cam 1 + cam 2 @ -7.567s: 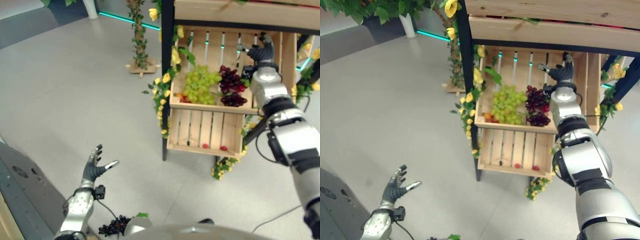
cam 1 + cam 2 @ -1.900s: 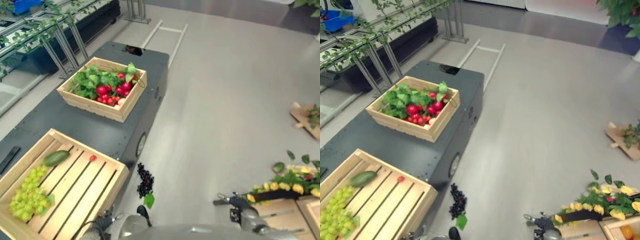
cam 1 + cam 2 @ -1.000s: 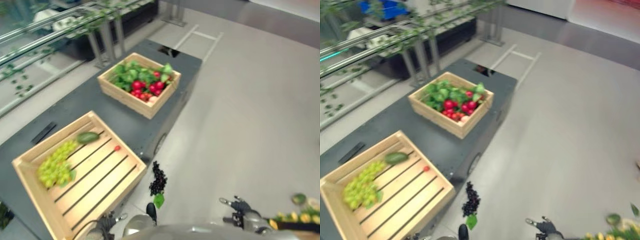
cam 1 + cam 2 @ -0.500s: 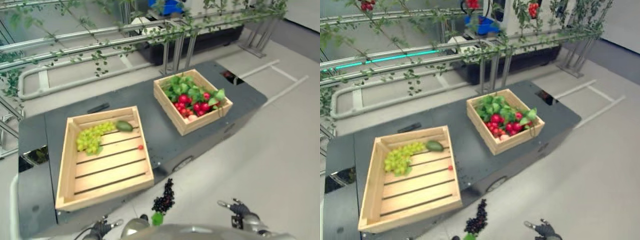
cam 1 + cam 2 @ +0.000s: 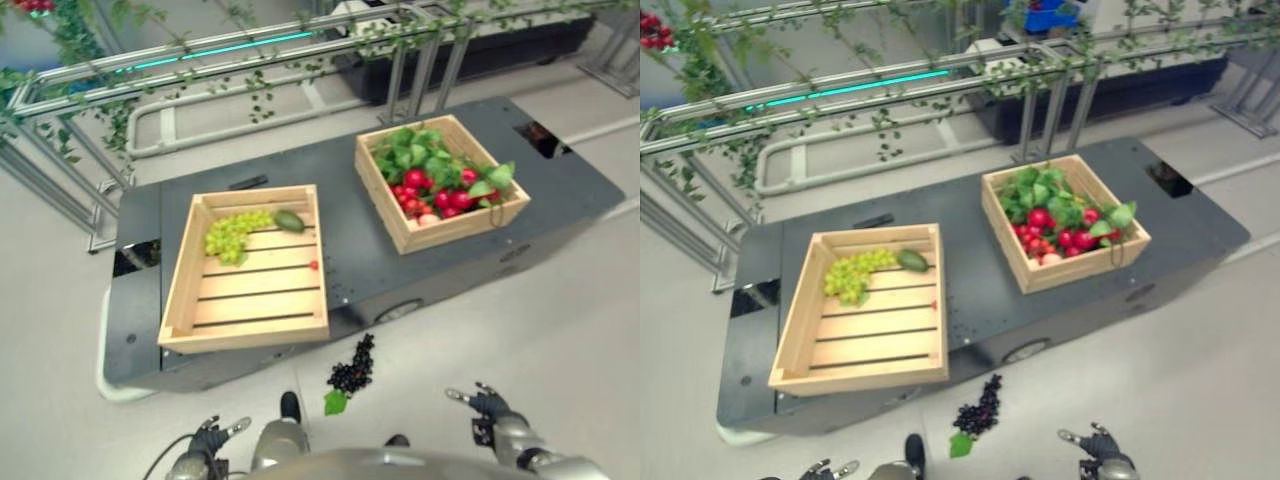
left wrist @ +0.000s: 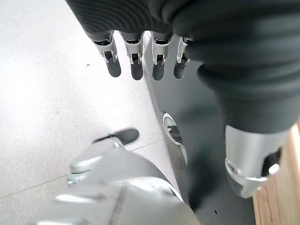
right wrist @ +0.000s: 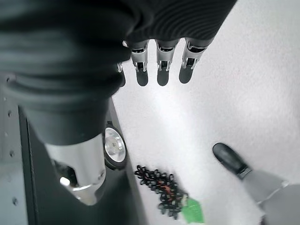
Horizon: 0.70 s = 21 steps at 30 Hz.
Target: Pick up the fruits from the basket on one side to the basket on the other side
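Both hands were empty and low at the robot's sides: the left hand [image 5: 208,437] with fingers straight and relaxed, the right hand [image 5: 486,404] likewise spread, holding nothing. In its own wrist view the left hand's fingers [image 6: 132,62] hung straight over the floor beside the dark cart [image 5: 340,225].

On that cart sat two wooden crates. The nearer, slatted crate [image 5: 249,270] held a bunch of green grapes [image 5: 231,233], an avocado-like green fruit [image 5: 289,221] touching the bunch's end, and one small red fruit [image 5: 313,265] apart on the slats. The other crate [image 5: 441,181] was packed with leafy greens and red fruits [image 5: 433,190]. A bunch of dark grapes [image 5: 353,367] with a green leaf lay on the floor just beside the cart's base (also seen past the right hand's fingers [image 7: 163,66] in the right wrist view).

The step in hand looked like facing the cart with nothing carried, so no transfer was under way. Judging from the task, the next move called for a hand to be raised over a crate to close on one fruit; the fallen dark grapes might also need retrieving, which would demand a low reach.
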Available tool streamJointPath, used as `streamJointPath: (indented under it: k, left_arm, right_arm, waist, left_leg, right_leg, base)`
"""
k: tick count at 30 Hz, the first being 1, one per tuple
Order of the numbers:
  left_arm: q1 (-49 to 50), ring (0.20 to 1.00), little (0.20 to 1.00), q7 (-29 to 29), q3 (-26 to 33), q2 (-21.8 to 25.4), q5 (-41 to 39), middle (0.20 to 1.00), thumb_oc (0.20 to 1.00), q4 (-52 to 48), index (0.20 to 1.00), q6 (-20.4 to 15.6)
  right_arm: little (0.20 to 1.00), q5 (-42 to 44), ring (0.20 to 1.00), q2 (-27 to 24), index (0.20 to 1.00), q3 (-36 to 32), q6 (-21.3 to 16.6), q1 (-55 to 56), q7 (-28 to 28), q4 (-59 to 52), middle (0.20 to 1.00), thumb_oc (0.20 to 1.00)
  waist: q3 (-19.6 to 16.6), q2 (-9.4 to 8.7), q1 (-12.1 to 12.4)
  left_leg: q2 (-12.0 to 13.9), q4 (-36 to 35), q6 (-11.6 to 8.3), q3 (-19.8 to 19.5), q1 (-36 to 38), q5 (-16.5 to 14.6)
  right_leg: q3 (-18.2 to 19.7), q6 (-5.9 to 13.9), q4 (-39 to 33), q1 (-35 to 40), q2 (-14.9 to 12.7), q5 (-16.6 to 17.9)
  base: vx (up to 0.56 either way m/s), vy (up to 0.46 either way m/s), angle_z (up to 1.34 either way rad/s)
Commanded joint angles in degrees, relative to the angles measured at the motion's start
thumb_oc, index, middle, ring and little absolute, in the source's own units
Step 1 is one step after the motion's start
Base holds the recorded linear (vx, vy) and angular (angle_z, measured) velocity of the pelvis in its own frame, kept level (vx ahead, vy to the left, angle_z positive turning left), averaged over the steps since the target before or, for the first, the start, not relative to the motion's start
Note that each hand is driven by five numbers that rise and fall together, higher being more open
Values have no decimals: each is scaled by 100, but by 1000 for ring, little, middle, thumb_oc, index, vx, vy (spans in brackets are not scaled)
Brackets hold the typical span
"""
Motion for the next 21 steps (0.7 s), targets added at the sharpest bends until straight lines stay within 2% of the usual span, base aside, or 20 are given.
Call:
streamJointPath:
  k: [1, 3, 5, 11, 21]
  left_arm:
    - [-213, 1000, 1000, 27, 36, 144, -16, 1000, 1000, 91, 1000, -113]
    - [-168, 1000, 1000, -4, 15, 140, 62, 1000, 1000, 117, 1000, -104]
    - [-136, 1000, 1000, -37, -18, 140, 111, 1000, 1000, 139, 1000, -96]
    - [-106, 1000, 1000, -86, -45, 246, 286, 1000, 1000, 116, 1000, -90]
    - [-81, 1000, 1000, -149, -59, 256, 318, 1000, 1000, 85, 1000, -124]
  right_arm:
    - [1000, -16, 1000, -8, 1000, -103, -128, -343, -36, 68, 1000, 1000]
    - [1000, -27, 1000, -17, 1000, -160, -117, -267, -27, 97, 1000, 1000]
    - [1000, 10, 1000, -24, 1000, -232, -107, -212, -29, 88, 1000, 1000]
    - [1000, 36, 1000, 73, 1000, -343, -93, -204, -45, 100, 1000, 1000]
    - [1000, -66, 1000, 173, 1000, -315, -71, -179, -16, 68, 1000, 1000]
  waist:
    - [-19, -201, 98]
    - [-76, -168, 28]
    - [-107, -129, -76]
    - [-179, -173, 3]
    - [-297, -183, 67]
  left_leg:
    - [22, 396, -359, -272, 9, -279]
    - [-85, 284, -310, -168, 69, -323]
    - [-77, 49, -327, 6, 87, -135]
    - [-353, -120, -121, -45, 232, -254]
    - [-566, -271, 4, -89, 335, -315]
  right_leg:
    - [270, 210, -143, -66, -41, -95]
    - [203, 207, -121, -64, -45, -91]
    - [144, 207, -98, -63, -33, -64]
    - [19, 284, 53, -9, -235, 40]
    - [-30, 381, 177, 8, -433, 130]
  base:
    - [2, 37, 48]
    - [16, 85, 42]
    - [18, 108, 46]
    - [40, 115, 23]
    - [20, 68, 1]
